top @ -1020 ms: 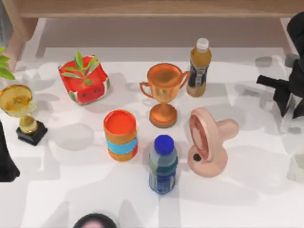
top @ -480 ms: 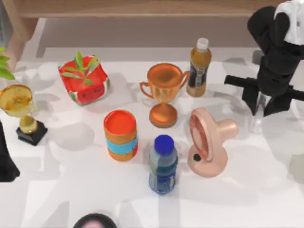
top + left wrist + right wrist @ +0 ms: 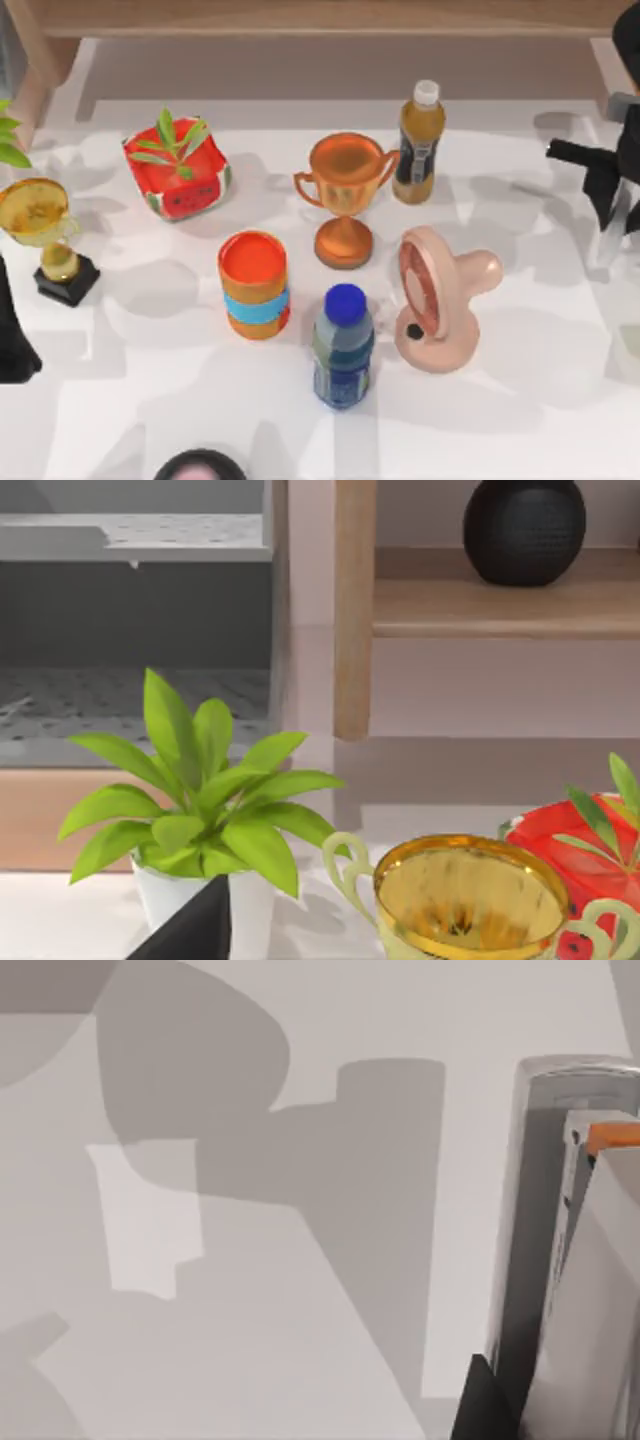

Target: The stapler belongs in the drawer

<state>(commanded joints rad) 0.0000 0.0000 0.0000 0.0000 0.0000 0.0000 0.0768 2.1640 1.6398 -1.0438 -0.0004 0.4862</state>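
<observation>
The stapler (image 3: 603, 248) is a pale slim bar hanging below my right gripper (image 3: 612, 215) at the table's right edge, level with the pink fan. In the right wrist view the stapler (image 3: 570, 1260) stands close up, white and grey with an orange tab, against a black fingertip (image 3: 480, 1405) and above bare white table. My right gripper looks shut on it. My left arm (image 3: 10, 330) rests at the left edge. The left wrist view faces wooden furniture with an open grey perforated compartment (image 3: 130, 710) behind a wood front, which may be the drawer.
The middle of the table holds a pink fan (image 3: 440, 300), a blue bottle (image 3: 343, 345), an orange can (image 3: 254, 285), a bronze trophy (image 3: 345, 195), a yellow bottle (image 3: 418, 140) and a watermelon planter (image 3: 178, 165). A gold trophy (image 3: 45, 235) stands at the left.
Half a second ago my right arm was farther left over the table with the stapler under it. It has swung back to the right edge. The left arm has not moved.
</observation>
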